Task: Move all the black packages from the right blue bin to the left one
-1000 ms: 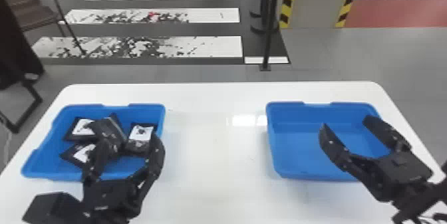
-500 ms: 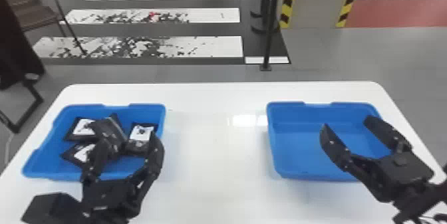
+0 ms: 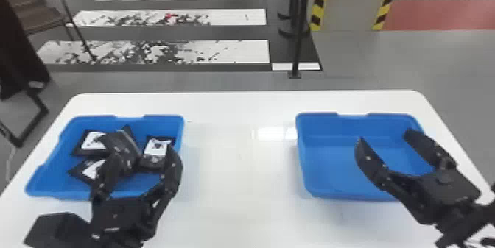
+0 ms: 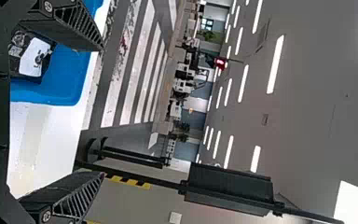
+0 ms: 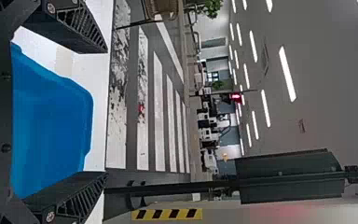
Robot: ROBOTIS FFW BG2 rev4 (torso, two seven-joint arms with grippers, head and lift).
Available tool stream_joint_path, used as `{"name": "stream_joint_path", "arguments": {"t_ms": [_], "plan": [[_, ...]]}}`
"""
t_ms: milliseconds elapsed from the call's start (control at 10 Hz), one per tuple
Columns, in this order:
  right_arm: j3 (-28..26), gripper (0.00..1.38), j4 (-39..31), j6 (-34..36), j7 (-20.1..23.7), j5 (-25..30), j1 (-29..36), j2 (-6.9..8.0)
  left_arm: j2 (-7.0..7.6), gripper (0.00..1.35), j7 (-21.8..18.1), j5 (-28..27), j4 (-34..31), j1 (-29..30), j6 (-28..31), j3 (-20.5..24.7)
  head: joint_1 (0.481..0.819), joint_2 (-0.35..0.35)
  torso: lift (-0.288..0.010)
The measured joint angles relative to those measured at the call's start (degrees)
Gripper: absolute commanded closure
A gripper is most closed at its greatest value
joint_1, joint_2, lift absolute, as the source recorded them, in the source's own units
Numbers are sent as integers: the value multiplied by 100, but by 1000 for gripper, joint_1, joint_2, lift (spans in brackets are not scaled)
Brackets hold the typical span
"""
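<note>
Finding the left claw (image 3: 141, 149) and right claw (image 3: 383, 136) both spread apart, we advise lifting the left claw straight up, clear of the black packages (image 3: 156, 148) and left bin (image 3: 51, 179).

Blue on the left bin (image 3: 51, 177), and the same plain blue on the right bin (image 3: 331, 170)! Black packages (image 3: 154, 160) here, their white labels (image 3: 151, 148) blotched dark. I'm in black myself, left gripper (image 3: 143, 149) and right gripper (image 3: 385, 137) alike. White table (image 3: 239, 199), brown chair (image 3: 35, 4), grey floor (image 3: 405, 59) with white stripes (image 3: 235, 52) on black, and look, yellow-and-black diagonal bands on the hazard tape (image 3: 320, 0)!
</note>
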Motion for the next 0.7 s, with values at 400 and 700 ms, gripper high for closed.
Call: {"name": "stream_joint_path", "arguments": {"t_ms": [400,700], "plan": [[0,98,53,0,0,-13,-29,0,33,93,0,11,0,-37,27,-53,695,29,-154],[0,98,100,0,1,-45,-49,0,44,93,0,16,0,-51,32,-74,695,26,-154]]}}
